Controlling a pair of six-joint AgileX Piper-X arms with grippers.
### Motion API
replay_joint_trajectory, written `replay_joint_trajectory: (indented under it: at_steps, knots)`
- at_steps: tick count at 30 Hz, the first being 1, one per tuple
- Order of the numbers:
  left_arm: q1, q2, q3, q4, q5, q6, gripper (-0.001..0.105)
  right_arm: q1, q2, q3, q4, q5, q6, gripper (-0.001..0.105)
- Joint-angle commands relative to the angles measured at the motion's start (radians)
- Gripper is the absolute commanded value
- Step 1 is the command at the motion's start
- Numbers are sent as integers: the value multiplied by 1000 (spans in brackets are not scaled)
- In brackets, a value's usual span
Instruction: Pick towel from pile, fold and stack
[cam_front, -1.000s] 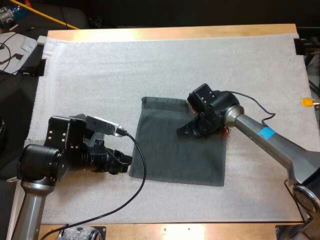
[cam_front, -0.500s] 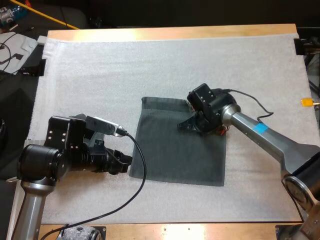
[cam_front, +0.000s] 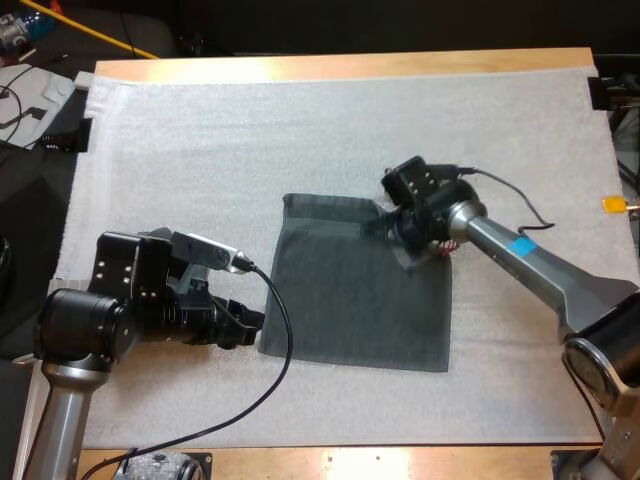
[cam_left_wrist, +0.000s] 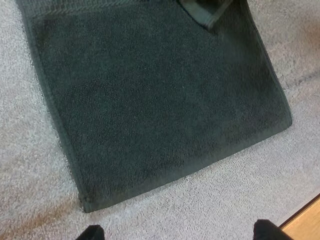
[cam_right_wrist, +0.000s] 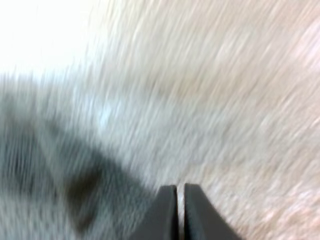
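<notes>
Found left tool (cam_front: 250, 325) released: fingertips (cam_left_wrist: 90, 233) well apart, nothing btwn them, low over white mat (cam_front: 200, 150) on the worktop (cam_front: 340, 66). Noted towel (cam_front: 350, 300) directly ahead of that tool, nearest corner just beyond the tips, not touched.

Further right, found right tool (cam_right_wrist: 180, 192) clenched, fingers pressed nearly together, at towel's far corner on the side away from left tool. Judged it as not pinching that corner, though the corner was turned up and over onto the cloth. Couldn't confirm cloth btwn the tips, wrist view too smeared.

Judged progress as early-to-mid. Took pick & spread as done, w/ a single towel laid out flat on mat. Took fold as only just begun, at one corner. Counted rest of fold + stacking as left to do.

Saw towel as dark grey-green, approx rectangular, one layer, lying flat w/ no big wrinkles. Made out short terry nap and stitched hem round the edges. Found sides nearest left tool straight, only the corner at right tool disturbed.
</notes>
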Motion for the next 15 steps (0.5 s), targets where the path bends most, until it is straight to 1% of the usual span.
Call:
replay_joint_trajectory:
  at_steps: [1,6,9,15]
  knots:
    - [-1,2,-2,4,7,-1,58,-41,-12,-40,-57,80,56,0]
    - [-2,2,-2,6,11,0,58,-71,-43,-96,-59,126,63,0]
    - [-3,0,-1,1,6,1,58,-68,-51,-81,-51,115,52,0]
    - [-4,-1,-1,1,7,4,58,-49,-136,-81,14,108,-15,0]
